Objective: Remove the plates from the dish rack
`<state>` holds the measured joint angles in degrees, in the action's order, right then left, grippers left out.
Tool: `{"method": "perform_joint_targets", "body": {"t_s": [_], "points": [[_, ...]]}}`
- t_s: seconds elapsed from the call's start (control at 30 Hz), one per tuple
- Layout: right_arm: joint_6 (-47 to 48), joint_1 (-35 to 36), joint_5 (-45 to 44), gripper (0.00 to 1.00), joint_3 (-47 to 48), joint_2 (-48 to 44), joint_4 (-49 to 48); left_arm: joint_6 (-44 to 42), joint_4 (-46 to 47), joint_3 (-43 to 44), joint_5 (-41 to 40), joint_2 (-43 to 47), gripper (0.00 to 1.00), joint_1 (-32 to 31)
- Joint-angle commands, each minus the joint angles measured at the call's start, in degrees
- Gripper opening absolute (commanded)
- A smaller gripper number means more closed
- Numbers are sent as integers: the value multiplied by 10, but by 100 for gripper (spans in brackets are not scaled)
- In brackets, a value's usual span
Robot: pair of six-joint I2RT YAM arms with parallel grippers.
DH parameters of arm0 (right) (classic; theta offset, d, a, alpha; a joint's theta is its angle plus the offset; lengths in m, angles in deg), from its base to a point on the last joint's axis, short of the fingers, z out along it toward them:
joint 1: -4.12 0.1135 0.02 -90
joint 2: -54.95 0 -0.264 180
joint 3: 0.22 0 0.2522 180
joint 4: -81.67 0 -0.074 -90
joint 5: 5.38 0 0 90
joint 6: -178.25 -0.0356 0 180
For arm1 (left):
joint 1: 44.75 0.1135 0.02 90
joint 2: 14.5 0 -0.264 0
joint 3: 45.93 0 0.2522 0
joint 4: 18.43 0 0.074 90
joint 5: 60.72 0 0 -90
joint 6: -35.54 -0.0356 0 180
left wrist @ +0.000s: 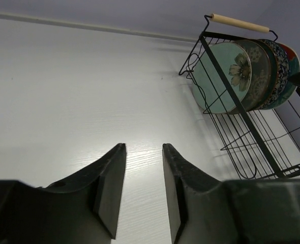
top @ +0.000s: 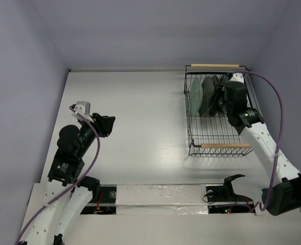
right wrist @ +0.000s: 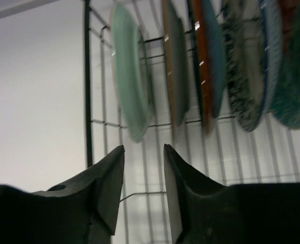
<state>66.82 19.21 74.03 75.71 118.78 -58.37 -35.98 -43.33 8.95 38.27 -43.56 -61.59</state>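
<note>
The plates point(top: 205, 95) stand on edge in the dish rack point(top: 219, 146) at two o'clock, rims up for pinching; the right tool point(right wrist: 143, 148) hovers there, parted, empty. The left tool point(left wrist: 143, 148), likewise parted and empty, sits at nine.

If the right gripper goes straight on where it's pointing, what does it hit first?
Probably the lower rim of the pale green plate, just ahead of the right gripper; depth is unclear, so it may slip beside it onto the dish rack wires.

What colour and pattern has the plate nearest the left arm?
Pale green plate with a dark flower in its centre; clearest in the left wrist view.
</note>
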Motion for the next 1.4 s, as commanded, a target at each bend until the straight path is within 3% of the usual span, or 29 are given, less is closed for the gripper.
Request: {"method": "perform_joint_targets", "body": {"t_s": [0.0, 0.27, 0.37, 1.0, 1.27, 1.37], "points": [[25, 3, -111, 44, 57, 41, -11, 2, 8, 7, -6, 7, 32, -4], [48, 3, -142, 41, 124, 139, 7, 1, 13, 4, 1, 7, 53, -4], [45, 3, -139, 37, 137, 157, 0, 1, 14, 3, 3, 6, 56, -4], [57, 3, -188, 31, 195, 284, 11, -4, 16, 4, 12, 12, 57, -4], [75, 9, -205, 2, 197, 272, 9, -5, 17, 4, 14, 10, 57, -4], [90, 15, -211, 0, 210, 254, 14, -5, 17, 4, 14, 12, 57, -4]]}}
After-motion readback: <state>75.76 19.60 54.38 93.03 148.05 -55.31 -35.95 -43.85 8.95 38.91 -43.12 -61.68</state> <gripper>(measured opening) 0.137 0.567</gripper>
